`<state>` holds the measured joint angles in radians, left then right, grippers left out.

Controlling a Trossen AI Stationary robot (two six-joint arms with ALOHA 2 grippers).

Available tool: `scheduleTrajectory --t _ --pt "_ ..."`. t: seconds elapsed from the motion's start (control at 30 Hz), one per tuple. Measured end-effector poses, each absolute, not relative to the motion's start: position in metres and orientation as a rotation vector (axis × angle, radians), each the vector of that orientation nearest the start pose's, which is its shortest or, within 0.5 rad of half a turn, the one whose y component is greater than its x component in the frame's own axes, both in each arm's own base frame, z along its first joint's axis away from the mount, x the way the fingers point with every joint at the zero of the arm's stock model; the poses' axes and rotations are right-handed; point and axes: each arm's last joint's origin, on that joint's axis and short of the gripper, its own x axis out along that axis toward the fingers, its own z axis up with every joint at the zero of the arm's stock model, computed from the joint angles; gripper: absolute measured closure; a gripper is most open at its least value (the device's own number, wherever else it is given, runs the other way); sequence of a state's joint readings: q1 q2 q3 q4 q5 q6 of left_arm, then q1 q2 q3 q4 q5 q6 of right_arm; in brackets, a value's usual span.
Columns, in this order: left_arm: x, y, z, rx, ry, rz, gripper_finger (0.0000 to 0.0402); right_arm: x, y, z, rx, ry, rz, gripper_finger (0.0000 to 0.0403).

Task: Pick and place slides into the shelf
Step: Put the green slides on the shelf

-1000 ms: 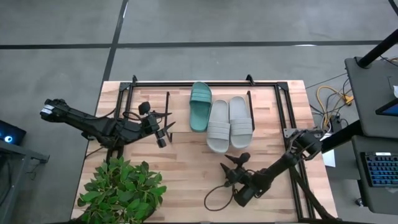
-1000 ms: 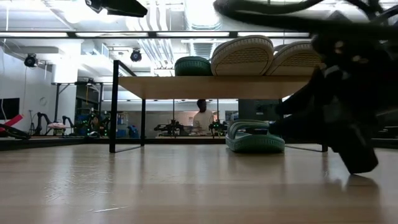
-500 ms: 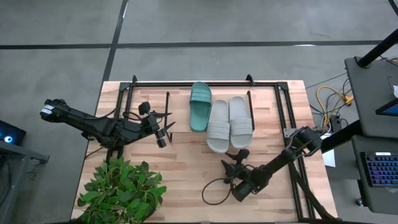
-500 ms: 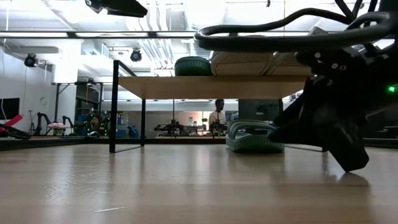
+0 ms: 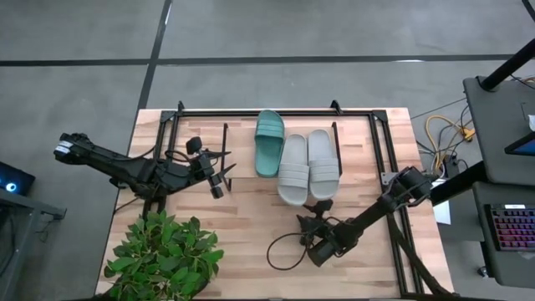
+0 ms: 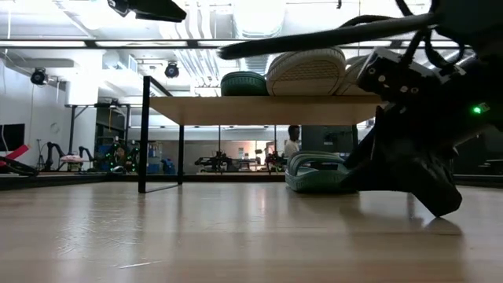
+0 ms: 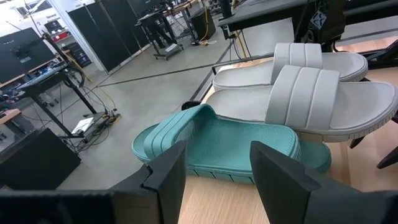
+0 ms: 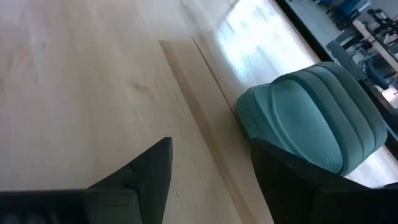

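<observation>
Three slides [image 5: 295, 164] already on the shelf [image 6: 263, 110]; fourth teal slide [image 6: 321, 173] under it on the surface [image 5: 251, 226]. Right claw [image 5: 309, 227] apart, empty, approaching. Next: lower over it, clamp. Left claw [image 5: 224, 177] apart, waiting.

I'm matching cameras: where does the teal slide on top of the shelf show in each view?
High: teal slide upper centre.
Low: it sits upper centre.
Left wrist: it lies centre.
Right wrist: not in it.
Shared landmark: grey slides beside it.
</observation>
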<state>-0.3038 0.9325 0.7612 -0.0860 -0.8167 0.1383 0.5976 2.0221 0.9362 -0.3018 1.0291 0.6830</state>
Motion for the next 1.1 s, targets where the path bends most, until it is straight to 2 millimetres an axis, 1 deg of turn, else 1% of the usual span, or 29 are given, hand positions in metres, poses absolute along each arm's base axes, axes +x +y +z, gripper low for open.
scheduleTrajectory --t 0.17,0.33,0.43,0.67,1.1 --pt "0.196 -0.039 0.310 0.273 0.256 0.495 0.0240 0.285 0.153 0.076 -0.384 0.801 -0.632 0.0187" --pt "0.196 -0.039 0.310 0.273 0.257 0.494 0.0240 0.295 0.137 0.077 -0.348 0.804 -0.688 0.0186" --pt "0.196 -0.039 0.309 0.275 0.260 0.494 0.0240 0.299 0.132 0.078 -0.343 0.803 -0.709 0.0187" --pt "0.196 -0.039 0.306 0.280 0.268 0.493 0.0240 0.302 0.129 0.079 -0.322 0.805 -0.718 0.0188" --pt "0.196 -0.039 0.306 0.280 0.267 0.493 0.0240 0.310 0.111 0.079 -0.272 0.805 -0.779 0.0188"
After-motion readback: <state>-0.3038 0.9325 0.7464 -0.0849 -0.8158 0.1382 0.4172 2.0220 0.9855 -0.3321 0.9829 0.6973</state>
